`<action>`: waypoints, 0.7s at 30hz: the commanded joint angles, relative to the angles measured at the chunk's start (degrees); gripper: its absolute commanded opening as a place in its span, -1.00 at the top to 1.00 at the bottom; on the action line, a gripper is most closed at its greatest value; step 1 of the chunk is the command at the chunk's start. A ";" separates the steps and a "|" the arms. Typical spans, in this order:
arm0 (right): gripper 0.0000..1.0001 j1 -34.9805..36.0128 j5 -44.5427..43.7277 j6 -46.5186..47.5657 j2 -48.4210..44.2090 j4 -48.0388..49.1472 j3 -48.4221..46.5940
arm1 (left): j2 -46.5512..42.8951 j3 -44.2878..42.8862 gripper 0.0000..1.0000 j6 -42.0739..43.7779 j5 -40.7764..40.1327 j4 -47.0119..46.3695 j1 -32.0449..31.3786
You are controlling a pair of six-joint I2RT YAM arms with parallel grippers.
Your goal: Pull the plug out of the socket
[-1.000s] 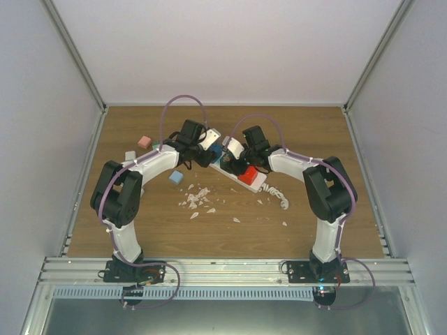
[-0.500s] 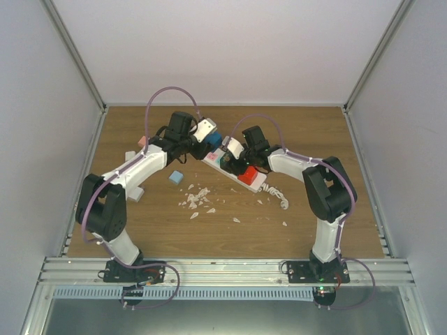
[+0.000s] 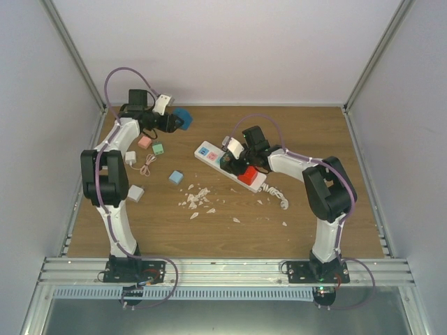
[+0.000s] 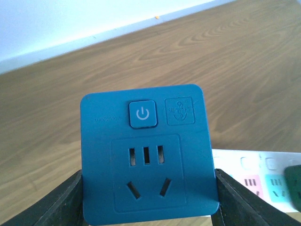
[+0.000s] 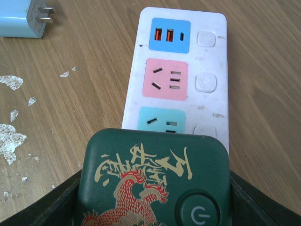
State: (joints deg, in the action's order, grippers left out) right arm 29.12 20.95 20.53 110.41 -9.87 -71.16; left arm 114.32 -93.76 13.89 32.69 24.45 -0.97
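The socket is a long white power strip (image 3: 208, 153) with blue, pink and light blue outlet faces, lying mid-table; it also shows in the right wrist view (image 5: 176, 75) and the left wrist view (image 4: 254, 181). My right gripper (image 3: 232, 162) (image 5: 155, 202) is shut on a dark green plug block with a dragon print (image 5: 155, 183), which sits over the strip's near outlets; I cannot tell whether it is seated. A red plug (image 3: 247, 175) sits on the strip beside it. My left gripper (image 3: 179, 119) (image 4: 148, 207) is shut on a blue plug block (image 4: 148, 155), held above the back left of the table.
Pink (image 3: 144, 142), green (image 3: 158, 148), light blue (image 3: 176, 177) and white (image 3: 135, 192) plug blocks lie at left, with a white charger and cable (image 3: 133, 159). White flakes (image 3: 198, 199) litter the middle. The strip's coiled cord (image 3: 277, 194) trails right.
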 commanded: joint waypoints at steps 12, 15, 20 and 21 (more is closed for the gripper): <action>0.49 -1.09 -1.62 2.23 1.94 -1.29 1.61 | 17.34 -11.06 0.36 -3.71 22.63 5.57 7.27; 0.49 -1.09 -1.44 2.32 2.05 -1.34 1.72 | 20.16 -13.26 0.30 -3.41 25.39 8.35 8.67; 0.46 -1.07 -0.91 2.32 2.18 -1.47 1.63 | 23.62 -16.48 -0.31 -5.13 24.60 9.70 11.60; 0.46 -1.08 -0.87 2.32 2.01 -1.44 1.63 | 23.59 -16.43 -0.46 -5.83 23.64 9.14 12.35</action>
State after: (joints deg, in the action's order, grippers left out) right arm 29.02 21.39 20.60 110.41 -9.82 -71.16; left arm 136.92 -107.68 10.50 55.40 33.93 8.21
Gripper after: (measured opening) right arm 0.644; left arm 0.624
